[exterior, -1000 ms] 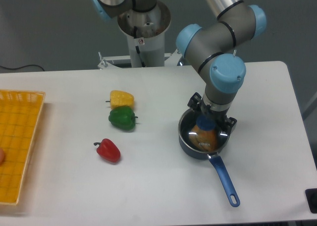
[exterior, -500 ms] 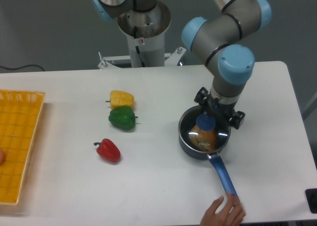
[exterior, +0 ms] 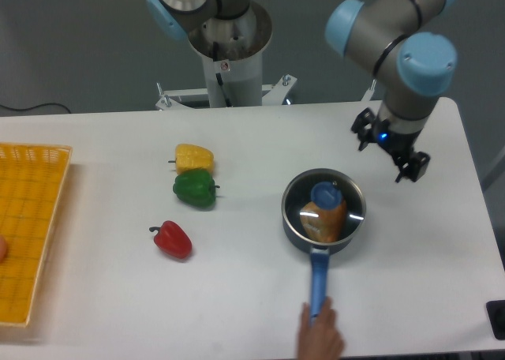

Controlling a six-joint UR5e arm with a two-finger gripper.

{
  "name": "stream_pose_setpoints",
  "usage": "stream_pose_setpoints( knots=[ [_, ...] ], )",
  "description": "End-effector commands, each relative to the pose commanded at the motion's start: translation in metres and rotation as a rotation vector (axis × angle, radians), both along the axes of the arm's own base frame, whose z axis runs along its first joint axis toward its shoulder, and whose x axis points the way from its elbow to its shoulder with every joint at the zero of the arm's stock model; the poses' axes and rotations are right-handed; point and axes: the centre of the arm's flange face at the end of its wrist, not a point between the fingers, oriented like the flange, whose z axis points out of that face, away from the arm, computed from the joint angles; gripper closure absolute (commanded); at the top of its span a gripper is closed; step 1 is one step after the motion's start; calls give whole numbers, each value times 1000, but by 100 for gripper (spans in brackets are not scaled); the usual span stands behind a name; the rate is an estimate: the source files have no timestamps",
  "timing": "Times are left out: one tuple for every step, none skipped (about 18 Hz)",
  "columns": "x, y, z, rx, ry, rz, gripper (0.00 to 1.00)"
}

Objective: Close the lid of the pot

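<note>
Camera view: gripper (exterior: pixel 392 152) hangs spread and empty, up-right of the lidded pot (exterior: pixel 323 210).

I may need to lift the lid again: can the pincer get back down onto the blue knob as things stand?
Probably yes. The pincer is open, up and to the right of the pot; nothing covers the lid's blue knob. A person's hand holds the handle, clear of it.

1. Lighting: bright, even, from overhead.
2. Shadows: soft and faint on the white bench (exterior: pixel 237 297).
3. Glare: small white glints on the pot lid (exterior: pixel 325 206).
4. Sharpness: mildly soft, grainy throughout; no evident edge distortion.
</note>
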Motion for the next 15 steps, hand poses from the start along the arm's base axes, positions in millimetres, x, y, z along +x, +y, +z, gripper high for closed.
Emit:
stream_pose_setpoints(
  knots=[
    [-5, -8, 1, 1, -1, -11, 0],
    [-9, -17, 1, 1, 0, -25, 0],
    [-14, -25, 0, 0, 0, -35, 0],
    [-17, -33, 0, 1, 1, -41, 0],
    [-20, -40, 0, 1, 1, -42, 0],
    [-23, -46, 0, 1, 1, -42, 0],
    [-25, -52, -1, 1, -1, -54, 0],
    [-28, -61, -1, -1, -5, -69, 0],
    [-32, -72, -2, -2, -10, -87, 0],
    [-35, -81, -3, -2, -13, -107, 0],
    [-37, -89, -4, -2, -15, -118, 0],
    [-38, -96, -6, -1, -19, -118, 0],
    [-38, -99, -7, -1, -20, -118, 0],
    [-39, -99, -7, -1, -21, -121, 0],
    [-39, -99, -7, -1, -21, -121, 0]
  ],
)
